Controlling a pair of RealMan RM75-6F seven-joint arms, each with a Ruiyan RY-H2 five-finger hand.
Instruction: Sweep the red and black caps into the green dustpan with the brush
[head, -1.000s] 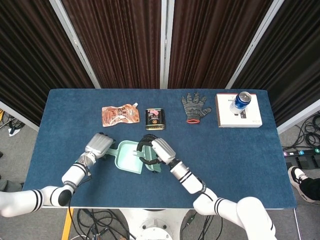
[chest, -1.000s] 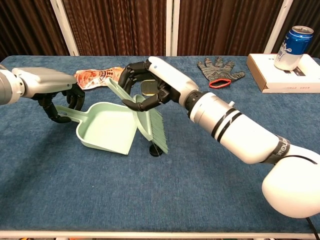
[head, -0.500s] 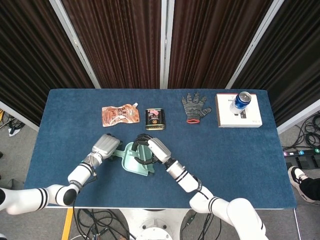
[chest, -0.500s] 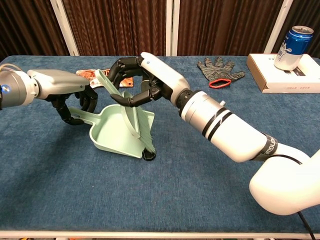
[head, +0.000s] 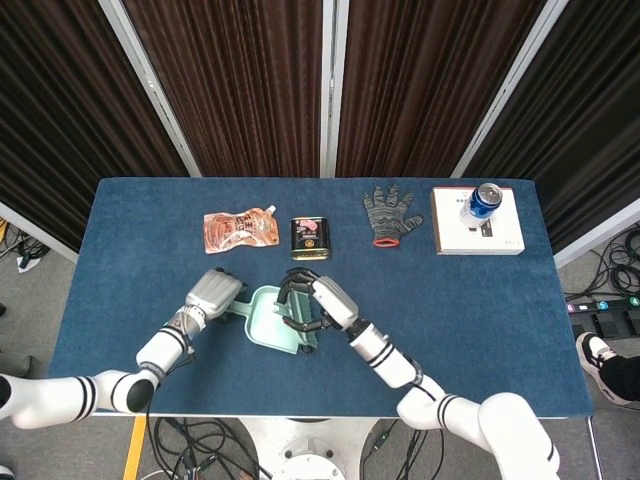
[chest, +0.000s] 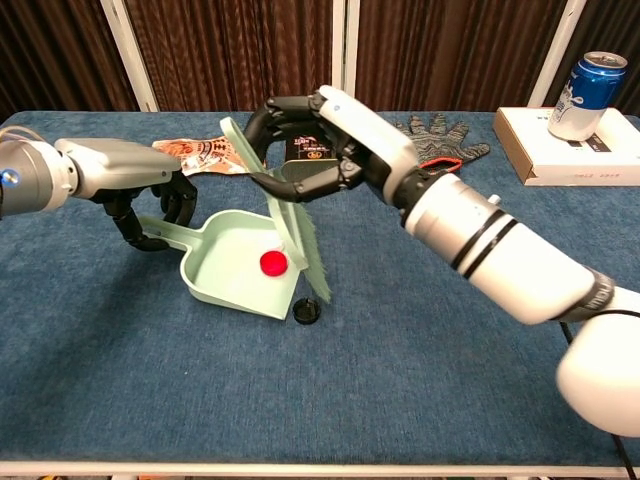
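The green dustpan lies flat on the blue table, and my left hand grips its handle. A red cap sits inside the pan near its open lip. A black cap lies on the table just outside that lip, at the pan's right corner. My right hand holds the green brush by its handle, bristles down over the lip, just above the black cap. In the head view the caps are hidden by my right hand and brush.
Along the far side lie an orange pouch, a small dark tin and a grey glove. A white box with a blue can on it stands at the far right.
My right hand has lifted and swung the brush to the right, uncovering the red cap inside the pan. The black cap stays at the lip. The left hand and pan have moved a little to the right.
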